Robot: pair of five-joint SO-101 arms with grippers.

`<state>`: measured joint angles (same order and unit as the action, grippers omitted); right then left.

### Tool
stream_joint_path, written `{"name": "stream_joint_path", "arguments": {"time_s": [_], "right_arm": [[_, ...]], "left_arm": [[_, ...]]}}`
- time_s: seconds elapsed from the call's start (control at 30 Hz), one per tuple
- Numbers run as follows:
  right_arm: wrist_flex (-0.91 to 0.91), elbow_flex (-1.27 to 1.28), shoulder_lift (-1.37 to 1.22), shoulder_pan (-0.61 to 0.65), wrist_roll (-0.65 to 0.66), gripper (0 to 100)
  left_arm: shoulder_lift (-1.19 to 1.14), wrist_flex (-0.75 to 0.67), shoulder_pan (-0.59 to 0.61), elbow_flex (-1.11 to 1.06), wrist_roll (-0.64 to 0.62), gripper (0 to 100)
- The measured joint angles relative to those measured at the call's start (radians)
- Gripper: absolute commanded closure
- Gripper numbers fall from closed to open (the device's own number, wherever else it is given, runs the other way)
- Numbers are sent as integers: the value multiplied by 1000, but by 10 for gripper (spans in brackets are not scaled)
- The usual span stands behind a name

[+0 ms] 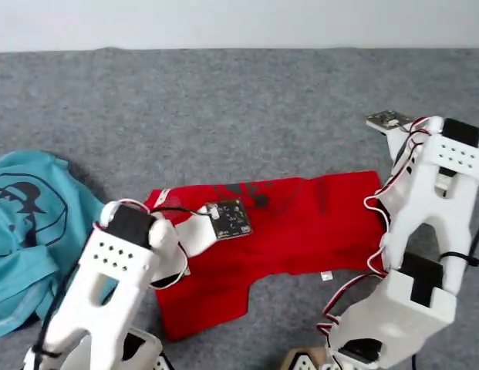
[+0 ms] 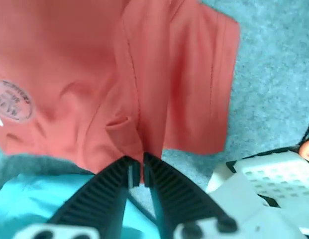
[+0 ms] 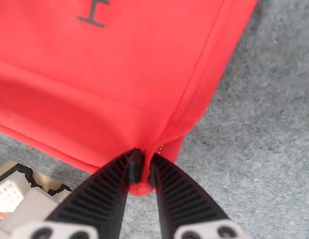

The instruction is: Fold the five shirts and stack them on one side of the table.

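Note:
A red shirt (image 1: 301, 223) lies partly folded across the middle of the grey table (image 1: 224, 108). In the left wrist view my left gripper (image 2: 137, 174) is shut on the red shirt (image 2: 94, 74), pinching a fold at its edge beside the teal shirt (image 2: 20, 204). My right gripper (image 3: 143, 170) is shut on a corner of the red shirt (image 3: 119, 74) at its other end. From above, the left arm (image 1: 119, 254) stands over the shirt's left end. The right arm (image 1: 436, 177) stands over its right end. Both sets of fingertips are hidden there.
A crumpled teal shirt (image 1: 23, 223) with a dark print lies at the table's left edge. Bare grey table stretches behind the red shirt up to the white wall. The arm bases (image 1: 393, 316) stand along the front edge.

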<state>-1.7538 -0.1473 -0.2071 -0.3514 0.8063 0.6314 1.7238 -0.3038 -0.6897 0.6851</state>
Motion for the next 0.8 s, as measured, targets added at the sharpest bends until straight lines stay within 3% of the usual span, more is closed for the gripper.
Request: {"name": "stream_joint_path", "arguments": {"time_s": [0.1, 0.2, 0.43, 0.53, 0.67, 0.8], "right_arm": [[0, 0, 0, 0, 0, 793], [0, 0, 0, 0, 0, 701], [0, 0, 28, 0, 0, 697], [0, 0, 77, 9, 0, 697], [0, 0, 95, 91, -5, 802], [25, 0, 80, 181, -97, 953]], "left_arm": [[15, 0, 26, 0, -2, 833], [15, 0, 94, 12, -35, 811], [15, 2, 180, 135, -68, 814], [15, 2, 183, 189, -91, 865], [17, -121, 183, 198, -232, 996], [17, -321, 183, 130, -356, 995]]}}
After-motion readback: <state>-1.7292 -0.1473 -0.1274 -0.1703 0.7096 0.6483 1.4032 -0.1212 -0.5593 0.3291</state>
